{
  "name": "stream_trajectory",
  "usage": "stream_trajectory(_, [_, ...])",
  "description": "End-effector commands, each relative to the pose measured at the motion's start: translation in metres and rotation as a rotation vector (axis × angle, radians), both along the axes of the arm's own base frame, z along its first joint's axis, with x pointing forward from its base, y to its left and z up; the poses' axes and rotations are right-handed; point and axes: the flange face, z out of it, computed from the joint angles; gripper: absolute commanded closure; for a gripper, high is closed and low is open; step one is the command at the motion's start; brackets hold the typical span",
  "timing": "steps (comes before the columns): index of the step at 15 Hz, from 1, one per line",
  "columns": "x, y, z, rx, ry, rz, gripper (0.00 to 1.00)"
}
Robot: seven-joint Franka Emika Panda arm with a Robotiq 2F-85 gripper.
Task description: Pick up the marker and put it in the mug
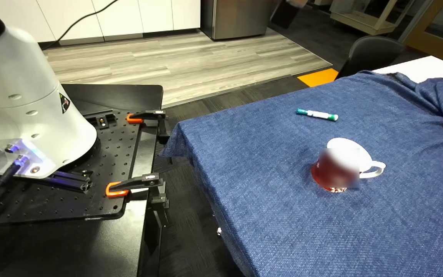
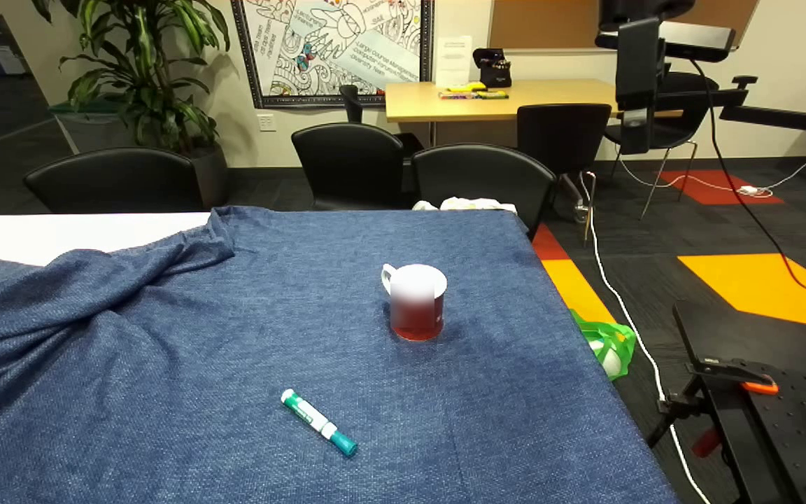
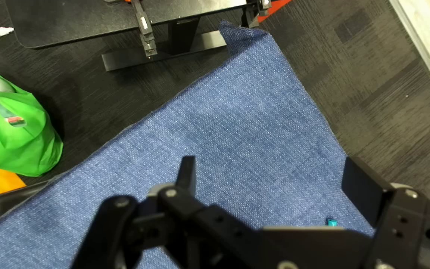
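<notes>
gripper (image 3: 274,183) spread wide | marker (image 2: 319,423) and upright mug (image 2: 417,315) inside edges of cloth (image 2: 270,308) | open room between them

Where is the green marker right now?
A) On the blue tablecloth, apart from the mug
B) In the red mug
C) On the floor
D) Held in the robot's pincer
A: in both exterior views the green marker lies on the blue tablecloth, with a gap between it and the red mug.
</notes>
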Motion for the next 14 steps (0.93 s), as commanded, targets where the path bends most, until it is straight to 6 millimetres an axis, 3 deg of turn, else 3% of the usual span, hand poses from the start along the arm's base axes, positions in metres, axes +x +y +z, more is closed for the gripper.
stream_trajectory(1, [0.012,0.012,0.001,0.000,-0.004,0.007,0.00])
stream_trajectory(7, [0.040,0.050,-0.007,0.030,-0.036,-0.017,0.00])
stream_trajectory(14, [0.091,0.098,-0.028,0.021,-0.121,-0.150,0.00])
